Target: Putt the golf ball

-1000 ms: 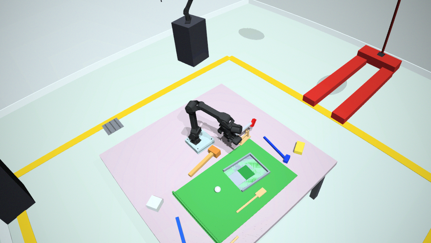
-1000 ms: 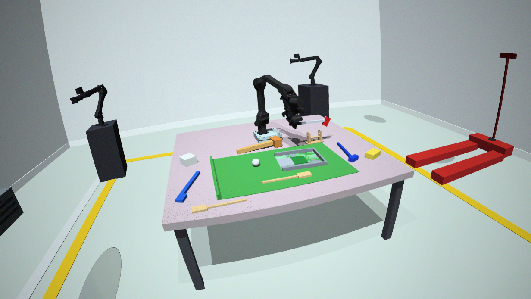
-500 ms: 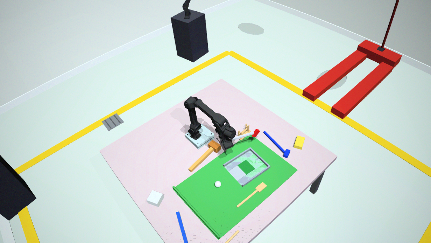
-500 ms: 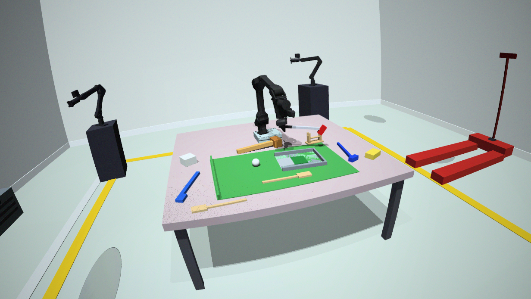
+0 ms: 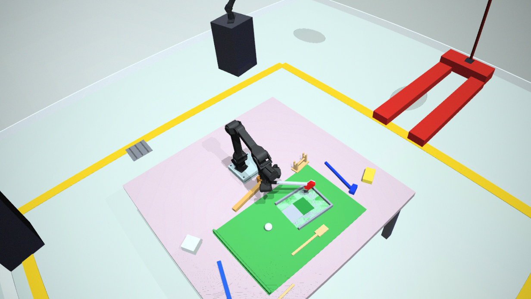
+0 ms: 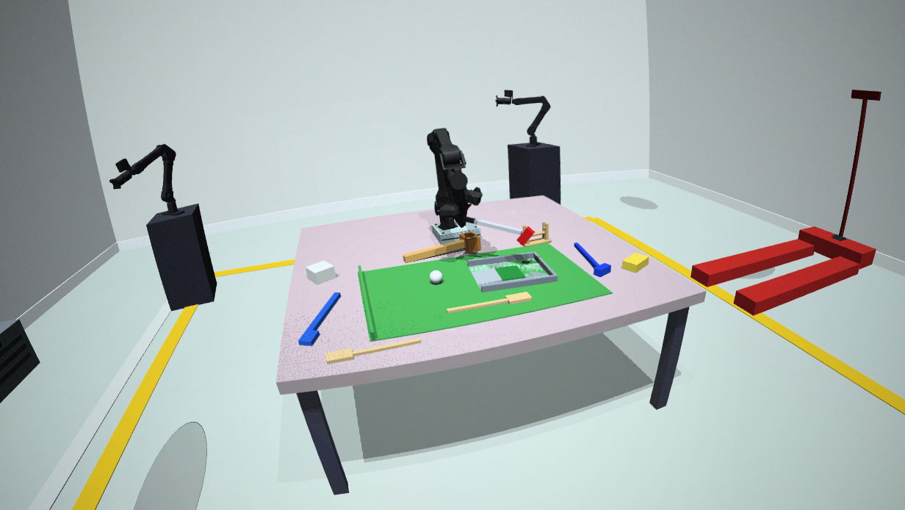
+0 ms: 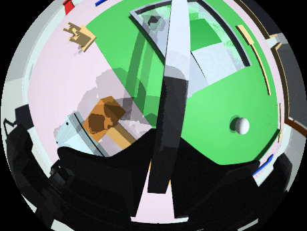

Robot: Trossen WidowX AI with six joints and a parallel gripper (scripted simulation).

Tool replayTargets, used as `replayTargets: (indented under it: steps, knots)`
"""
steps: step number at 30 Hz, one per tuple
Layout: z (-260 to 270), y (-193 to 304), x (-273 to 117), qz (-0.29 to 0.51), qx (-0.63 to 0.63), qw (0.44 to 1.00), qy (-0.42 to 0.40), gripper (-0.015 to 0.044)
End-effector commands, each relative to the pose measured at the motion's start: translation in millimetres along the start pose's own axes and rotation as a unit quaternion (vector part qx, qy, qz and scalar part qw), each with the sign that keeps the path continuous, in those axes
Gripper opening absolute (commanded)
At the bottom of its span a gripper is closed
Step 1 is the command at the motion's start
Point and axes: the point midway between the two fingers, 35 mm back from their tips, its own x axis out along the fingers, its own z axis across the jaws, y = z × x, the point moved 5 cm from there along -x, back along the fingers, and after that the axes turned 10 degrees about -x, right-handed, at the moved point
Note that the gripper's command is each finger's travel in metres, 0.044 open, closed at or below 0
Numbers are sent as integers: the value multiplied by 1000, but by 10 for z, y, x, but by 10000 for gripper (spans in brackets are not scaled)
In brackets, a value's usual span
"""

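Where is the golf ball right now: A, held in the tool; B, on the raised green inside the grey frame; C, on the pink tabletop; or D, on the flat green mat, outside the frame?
D: the ball sits on the mat, apart from the frame.

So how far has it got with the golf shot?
Done: the gripper is shut on the red putter, lifted off its wooden stand. In hand: carrying it above the mat. Left: the golf ball sits unstruck on the green mat, not on the raised green.
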Motion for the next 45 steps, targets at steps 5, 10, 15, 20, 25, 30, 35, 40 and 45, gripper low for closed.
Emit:
replayTargets:
  steps: [5,10,15,20,25,30,35,40,45]
  knots:
    - [-188,377,-135,10,109,994,20,0]
    - [-260,628,-187,18,174,984,26,0]
    - [-308,883,-240,27,238,970,32,0]
    - [-331,1142,-293,36,302,952,37,0]
    - [-329,1400,-346,44,364,930,42,0]
    - [-302,1657,-399,53,424,903,46,0]
    - [-280,1783,-426,57,453,888,48,0]
    - [-282,1786,-406,57,453,888,48,0]
    - [-294,1807,-258,57,453,888,49,0]
